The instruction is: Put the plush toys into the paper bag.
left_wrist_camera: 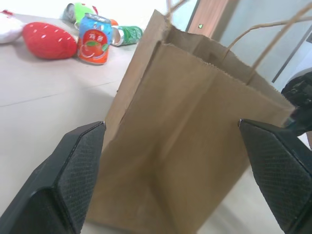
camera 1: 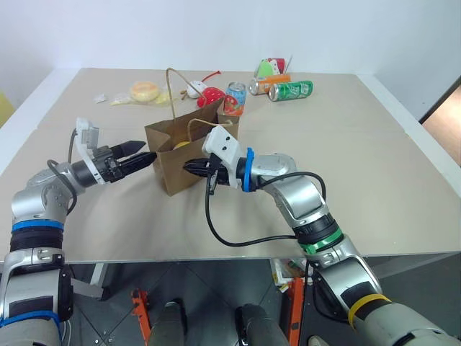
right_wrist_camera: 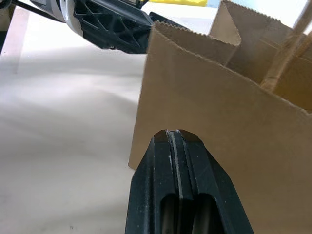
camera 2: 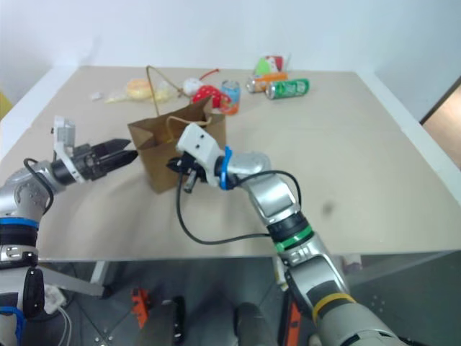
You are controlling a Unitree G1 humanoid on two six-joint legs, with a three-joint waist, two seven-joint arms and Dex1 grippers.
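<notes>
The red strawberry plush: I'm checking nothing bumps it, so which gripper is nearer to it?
Right, narrowly. The right gripper, shut, sits at the paper bag's near face, with the bag between it and the strawberry plush. The left gripper, open, is off the bag's left side.

legible markings are few. the blue-and-red drink can (left_wrist_camera: 94,38) carries two white characters above a printed whole fruit — the characters are too small to read with certainty. the green can (camera 1: 291,90) lying on its side shows white lettering, not readable. the orange can (camera 1: 271,83) beside it — print not readable. the paper bag (left_wrist_camera: 195,141) is unprinted.
</notes>
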